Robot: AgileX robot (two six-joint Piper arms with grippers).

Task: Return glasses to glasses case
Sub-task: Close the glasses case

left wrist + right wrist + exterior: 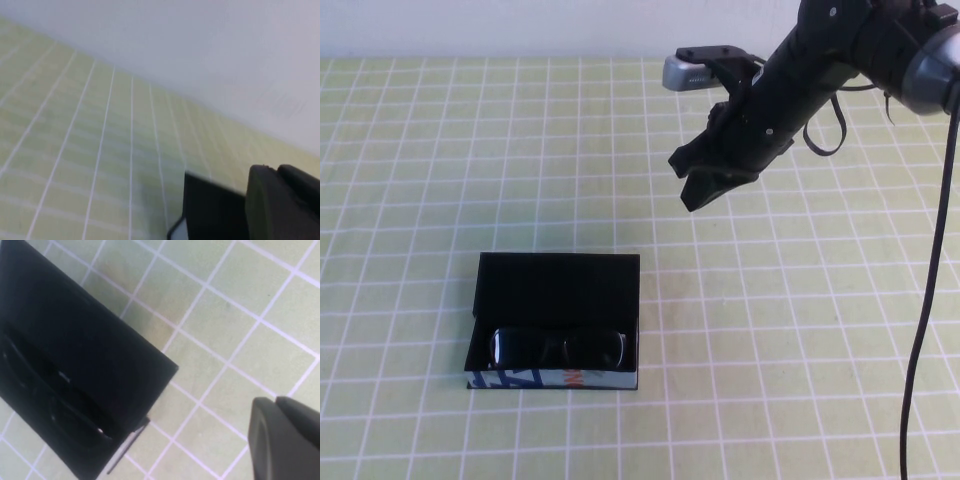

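Counter [800, 380]: pale green surface with a white grid, seen from the high view.

Left hand [280, 205]: not seen in the high view. In the left wrist view only a dark, blurred part of it shows at the frame edge, beside a black edge that cannot be identified; its fingers are pressed together.

Black rectangular hinged glasses case [556, 322], with a blue, white and orange patterned front side: placed at about 7 o'clock from counter centre, lid folded back flat toward 12 o'clock. The black thick-framed plastic glasses [558, 348] with dark reflective lenses are lying inside the tray, along its front wall.

Right hand [705, 175]: raised in the air at about 1 o'clock from the case, well apart from it, fingers pressed together, nothing carried.

Handling, as judged: the glasses are taken to be light, stiff and slippery, with lenses easily scratched; the bridge or a temple arm would be the safer hold. The lid is judged light and stiff, best pushed at its free edge.

Hard to make out: black frame against black lining; whether the temples are folded is not discernible. The lid remains open.
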